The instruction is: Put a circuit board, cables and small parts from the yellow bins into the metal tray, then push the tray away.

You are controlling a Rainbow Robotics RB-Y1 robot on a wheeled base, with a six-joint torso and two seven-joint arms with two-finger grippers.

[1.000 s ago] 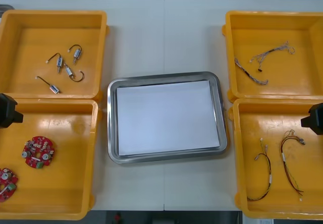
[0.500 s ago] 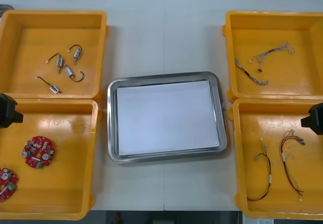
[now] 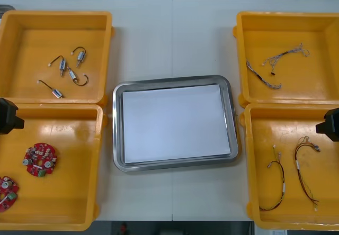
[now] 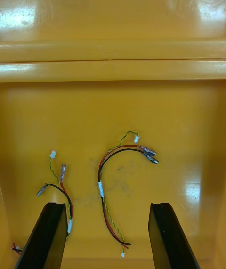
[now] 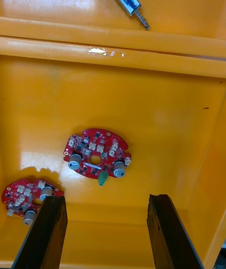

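The metal tray [image 3: 117, 124] sits in the middle of the table [image 3: 143, 39], white inside, with two yellow bins at each side. In the near left bin [image 3: 99, 163] lie two round red circuit boards [image 5: 92, 149]. My left gripper [image 5: 107, 198] hangs over them, fingers spread wide with nothing between. The far left bin [image 3: 109, 44] holds the small metal parts [image 3: 66, 71]. In the near right bin [image 3: 248, 166] lie the red and yellow cables [image 4: 100, 188], and my right gripper [image 4: 107, 205] hovers above them, also wide open. The twisted blue and white cable [image 3: 263, 77] lies in the far right bin [image 3: 239, 50].
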